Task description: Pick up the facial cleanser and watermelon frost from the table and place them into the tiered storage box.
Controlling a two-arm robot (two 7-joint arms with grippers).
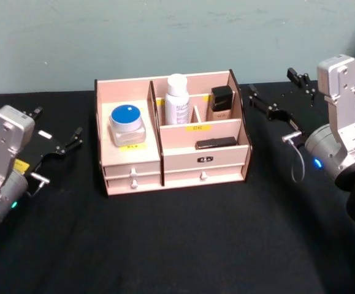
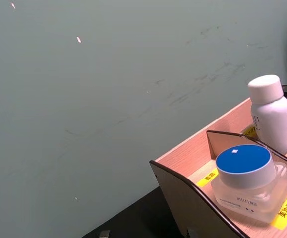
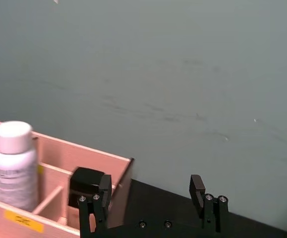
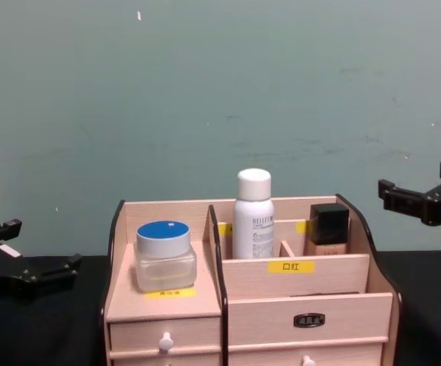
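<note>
**Both items seated in the wooden organiser**

The white bottle (image 1: 177, 98) stands upright in a rear compartment of the wooden organiser (image 1: 134, 169). The blue-lidded jar (image 1: 127, 125) rests on the left shelf. The left gripper (image 1: 57, 140) and right gripper (image 1: 276, 98) are spread wide, empty, flanking the organiser. Placement appears finished; both arms are best kept well apart from it.
</note>
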